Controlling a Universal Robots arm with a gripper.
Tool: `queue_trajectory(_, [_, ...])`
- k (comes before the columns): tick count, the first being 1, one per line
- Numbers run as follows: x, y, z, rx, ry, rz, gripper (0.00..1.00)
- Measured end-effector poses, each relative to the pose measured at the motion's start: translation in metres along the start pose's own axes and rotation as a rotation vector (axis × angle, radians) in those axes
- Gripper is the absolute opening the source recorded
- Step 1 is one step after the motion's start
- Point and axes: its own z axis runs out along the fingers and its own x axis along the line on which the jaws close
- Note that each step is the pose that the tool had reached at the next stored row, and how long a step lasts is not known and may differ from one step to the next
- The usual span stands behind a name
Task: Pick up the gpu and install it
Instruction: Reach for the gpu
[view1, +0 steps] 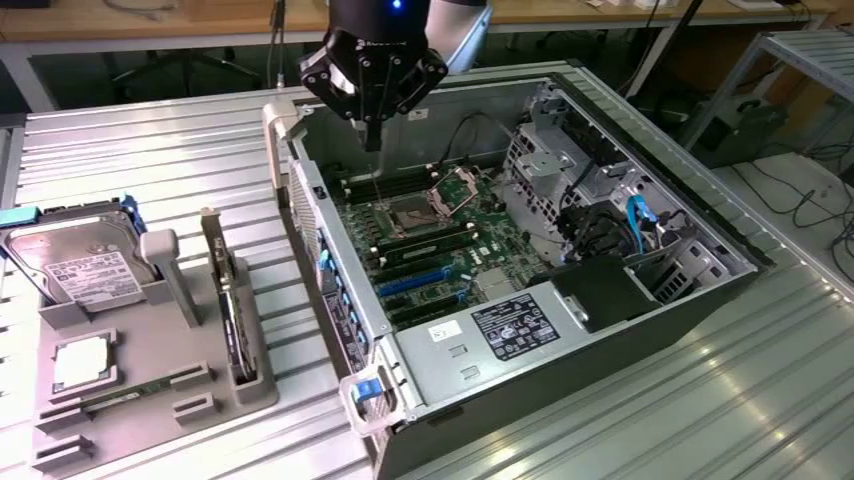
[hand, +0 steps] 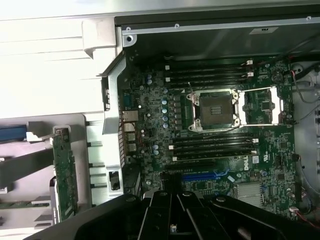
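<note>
Nearest my wrist camera is the hand (hand: 172, 227) itself, its fingers pressed together with nothing between them. In the exterior view I see it hanging at the upper centre of the frame, over the upper-left corner of the open computer case (view1: 627, 120) and above the motherboard (view1: 427, 235). The gpu (view1: 230, 300) stands on edge in a slot of the grey tray (view1: 167, 350) at lower left, beside the case and well apart from the hand. A hard drive (view1: 87, 265) sits in the same tray, on the slatted bench (view1: 147, 150).

A ribbed metal surface (view1: 147, 150) is backed by a wooden bench (view1: 174, 22); cables (view1: 801, 205) are strewn across the floor (view1: 771, 172).
</note>
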Motion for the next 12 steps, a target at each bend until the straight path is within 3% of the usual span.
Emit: queue_trajectory(12, [0.014, -0.0015, -0.0004, -0.0001, 0.0, 0.0, 0.11])
